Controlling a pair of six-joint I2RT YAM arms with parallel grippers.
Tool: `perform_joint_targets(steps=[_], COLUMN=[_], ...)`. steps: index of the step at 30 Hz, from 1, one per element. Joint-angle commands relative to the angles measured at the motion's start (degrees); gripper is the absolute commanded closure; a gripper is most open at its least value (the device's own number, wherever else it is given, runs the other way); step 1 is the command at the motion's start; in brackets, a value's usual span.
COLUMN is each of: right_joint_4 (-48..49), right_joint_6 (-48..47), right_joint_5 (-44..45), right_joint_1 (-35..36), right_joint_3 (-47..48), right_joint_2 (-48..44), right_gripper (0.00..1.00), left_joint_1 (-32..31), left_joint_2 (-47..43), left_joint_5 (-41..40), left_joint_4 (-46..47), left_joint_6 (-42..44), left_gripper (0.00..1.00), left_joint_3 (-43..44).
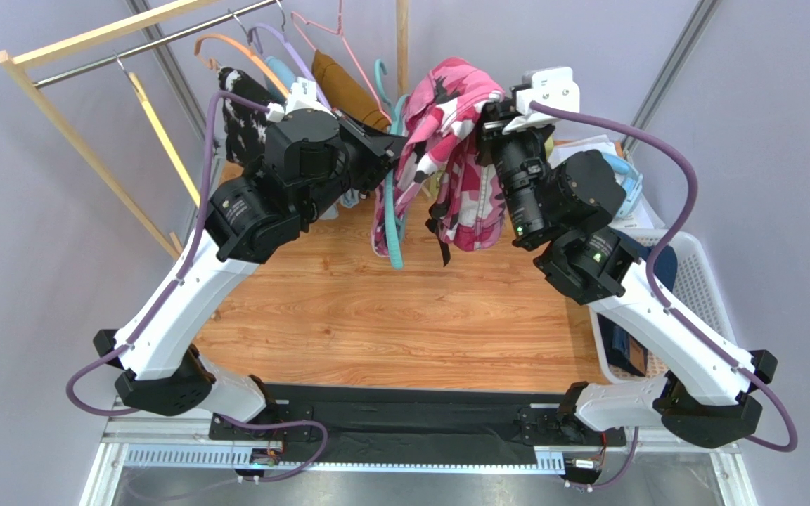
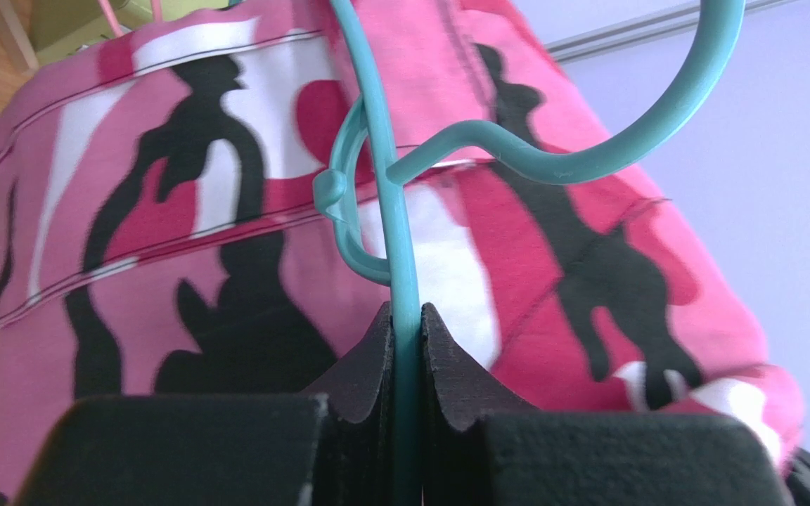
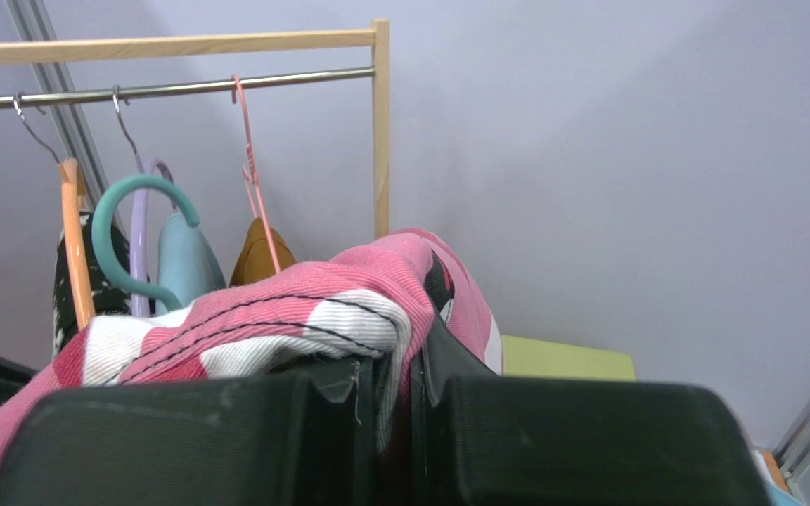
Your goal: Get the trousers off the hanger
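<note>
My left claw (image 2: 406, 322) is clamped shut on the wire of the teal hanger (image 2: 391, 211). My right claw (image 3: 399, 367) pinches a fold of the pink camouflage trousers (image 1: 452, 105), which hang draped over that hanger above the bench (image 1: 399, 306). The fabric looks soft, light and floppy, so I'd keep hold of the thick seamed edge. The bench is wood-grain, with a clothes rack (image 3: 380, 127) behind and pale walls.
</note>
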Motion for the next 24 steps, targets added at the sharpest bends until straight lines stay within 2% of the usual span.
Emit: perform_joint_targets(steps=[1, 10, 17, 22, 24], right_joint_4=[10.8, 8.6, 6.7, 4.5, 4.5], right_joint_6=[-4.2, -8.4, -9.3, -9.9, -12.1], right_joint_5=[1.7, 4.8, 9.3, 11.5, 13.1], right_joint_1=[-1.1, -5.0, -13.0, -19.2, -21.6], right_joint_3=[7.2, 8.3, -0.5, -5.8, -8.8], right_joint_2=[-3.6, -5.6, -12.3, -18.0, -20.1], right_gripper=[1.00, 1.00, 1.00, 1.00, 1.00], left_joint_1=[-0.1, -0.1, -0.1, -0.1, -0.1], left_joint_2=[-1.7, -4.1, -5.2, -5.5, -5.4], left_joint_5=[-0.6, 1.8, 7.1, 13.1, 15.8], left_joint_4=[0.4, -0.6, 0.3, 5.3, 7.8], left_joint_6=[0.3, 1.5, 3.3, 7.8, 12.6], left_gripper=[1.00, 1.00, 1.00, 1.00, 1.00], left_joint_3=[-1.5, -6.3, -7.5, -8.0, -7.3])
